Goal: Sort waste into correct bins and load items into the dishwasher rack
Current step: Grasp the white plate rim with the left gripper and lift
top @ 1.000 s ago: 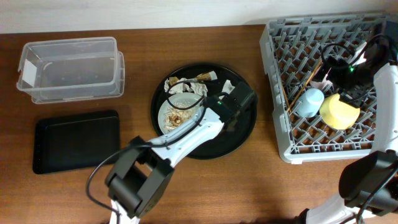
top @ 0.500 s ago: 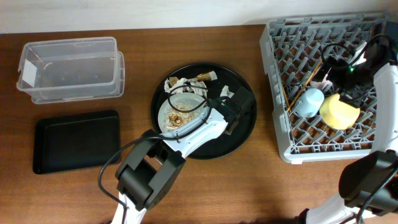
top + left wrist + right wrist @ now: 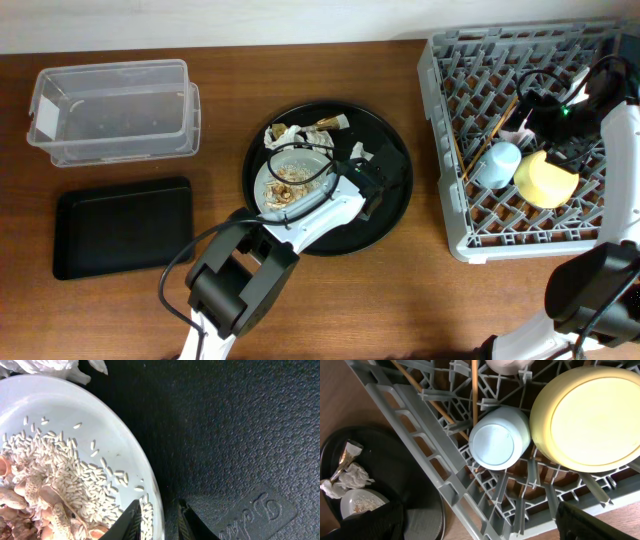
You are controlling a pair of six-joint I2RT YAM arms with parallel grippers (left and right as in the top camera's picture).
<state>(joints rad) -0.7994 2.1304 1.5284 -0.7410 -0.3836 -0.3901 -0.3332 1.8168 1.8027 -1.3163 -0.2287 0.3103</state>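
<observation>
Plate (image 3: 65, 402) of scraps (image 3: 55, 485), left gripper (image 3: 158, 506) astride its rim, clamp unclear; rack (image 3: 420, 440) holding cup (image 3: 497, 442), bowl (image 3: 592, 415); right gripper (image 3: 477, 522) wide apart.

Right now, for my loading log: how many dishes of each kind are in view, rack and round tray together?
Bowls: 1, yellow-green bowl
Cups: 2, blue cup and pink cup
Plates: 1, plate
Chopsticks: 2
Total: 6
</observation>
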